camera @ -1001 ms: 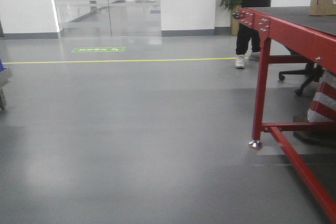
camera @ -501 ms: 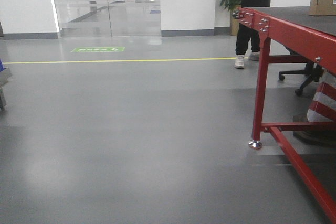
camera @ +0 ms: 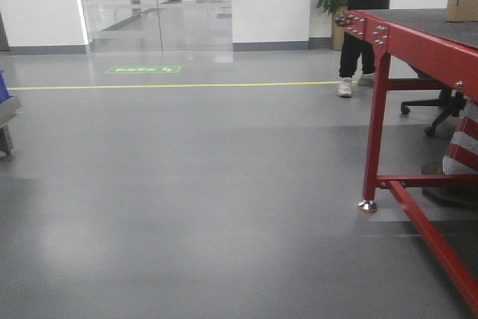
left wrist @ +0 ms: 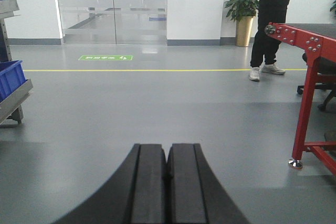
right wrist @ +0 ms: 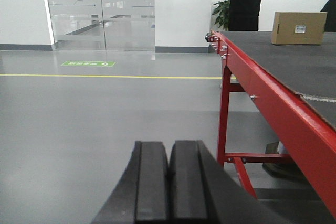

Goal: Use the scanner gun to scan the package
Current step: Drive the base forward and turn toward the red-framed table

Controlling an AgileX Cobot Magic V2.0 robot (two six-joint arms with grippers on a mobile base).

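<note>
Judging from how things lie, the task has barely started: nothing is scanned and nothing is picked up. The package point(right wrist: 299, 28) sits toward the far end of the bench point(right wrist: 273, 93), a red-framed one with a dark top. Its small white label is turned toward the right wrist camera (the front view catches only part of it, at the frame's right edge). Neither arm is near it; both point out over the open grey floor point(camera: 187, 184), off to the side of the bench rather than over it.

The left gripper point(left wrist: 168, 153) has its two black fingers pressed together with nothing between them. The right gripper point(right wrist: 169, 153) is the same, closed and empty. The scanner gun appears in none of the views, so I cannot say where it lies; the stretch of bench top that shows carries only the package and a light cord. A person point(left wrist: 270, 19) in dark clothes stands by the bench's far corner.

Everything is left to do: reaching the bench, finding and gripping the scanner gun, aiming its head at the label, and triggering it.
</note>
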